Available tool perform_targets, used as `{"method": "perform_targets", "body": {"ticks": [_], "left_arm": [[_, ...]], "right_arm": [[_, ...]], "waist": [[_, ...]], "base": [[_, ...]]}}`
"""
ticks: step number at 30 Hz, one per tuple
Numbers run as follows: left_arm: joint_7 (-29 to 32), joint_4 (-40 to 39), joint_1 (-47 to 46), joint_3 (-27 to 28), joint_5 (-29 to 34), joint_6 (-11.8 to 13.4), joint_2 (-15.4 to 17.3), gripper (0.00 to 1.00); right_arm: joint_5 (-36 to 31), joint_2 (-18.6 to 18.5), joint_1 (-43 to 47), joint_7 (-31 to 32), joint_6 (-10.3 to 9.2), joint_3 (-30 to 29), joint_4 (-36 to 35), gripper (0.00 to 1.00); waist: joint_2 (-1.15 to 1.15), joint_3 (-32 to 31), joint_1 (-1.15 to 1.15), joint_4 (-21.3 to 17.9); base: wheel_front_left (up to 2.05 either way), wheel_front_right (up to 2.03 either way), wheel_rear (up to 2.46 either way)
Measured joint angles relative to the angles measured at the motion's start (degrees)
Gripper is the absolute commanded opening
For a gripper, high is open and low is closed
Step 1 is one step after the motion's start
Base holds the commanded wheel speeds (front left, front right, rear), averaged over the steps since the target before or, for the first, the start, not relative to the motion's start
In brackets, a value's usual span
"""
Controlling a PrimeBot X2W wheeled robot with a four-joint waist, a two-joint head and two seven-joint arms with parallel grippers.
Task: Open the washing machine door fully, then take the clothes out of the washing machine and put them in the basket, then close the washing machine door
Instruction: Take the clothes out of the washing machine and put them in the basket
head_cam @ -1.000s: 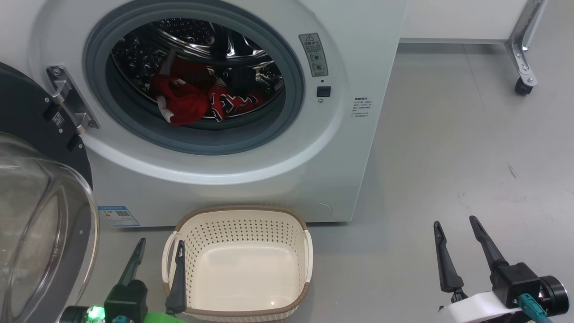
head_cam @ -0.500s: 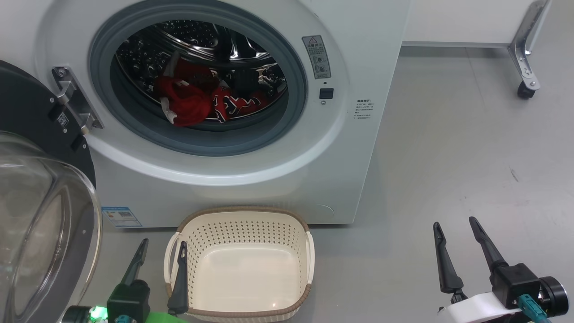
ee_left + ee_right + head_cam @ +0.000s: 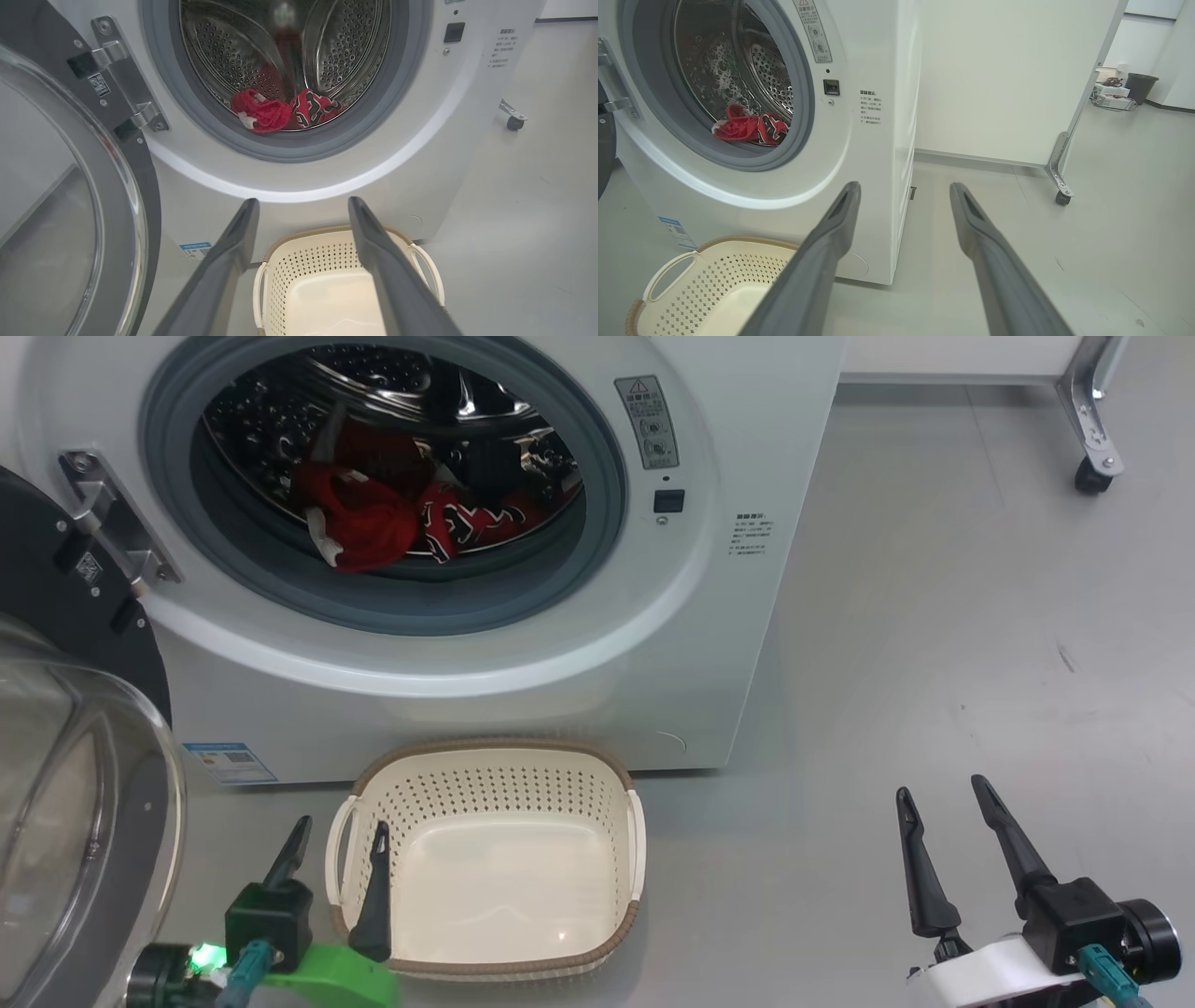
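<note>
The washing machine (image 3: 728, 457) (image 3: 420, 154) (image 3: 878, 154) stands with its door (image 3: 75, 784) (image 3: 56, 196) swung open to the left, glass bowl facing me. Red clothes (image 3: 373, 518) (image 3: 280, 112) (image 3: 747, 129) lie in the steel drum. The cream basket (image 3: 485, 961) (image 3: 423, 261) (image 3: 672, 275) sits on the floor before the machine, holding nothing. My left gripper (image 3: 341, 824) (image 3: 302, 205) is open, low beside the basket's left handle. My right gripper (image 3: 938, 787) (image 3: 903, 189) is open over bare floor to the right, gripping nothing.
A white panel on a metal bracket with a black caster (image 3: 1088, 476) (image 3: 1062, 198) stands right of the machine. A dark bin (image 3: 1141, 86) and boxes sit far back. Grey floor (image 3: 980, 644) spreads to the right.
The whole head view has shifted, so the camera moved. Both grippers stay open with nothing in them; the clothes, basket and door lie as before.
</note>
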Motion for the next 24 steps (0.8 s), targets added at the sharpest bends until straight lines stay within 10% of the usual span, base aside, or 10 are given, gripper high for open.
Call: {"method": "perform_targets", "body": {"ticks": [24], "left_arm": [[15.1, 11.3, -31.9, 0.3, -1.0, -6.2, 3.9, 1.0]], "right_arm": [[2.8, 0.3, -8.1, 0.0, 1.42, 0.5, -3.8, 1.0]], "waist": [[0.0, 16.4, 0.0, -6.9]], "base": [[0.0, 0.0, 0.0]]}}
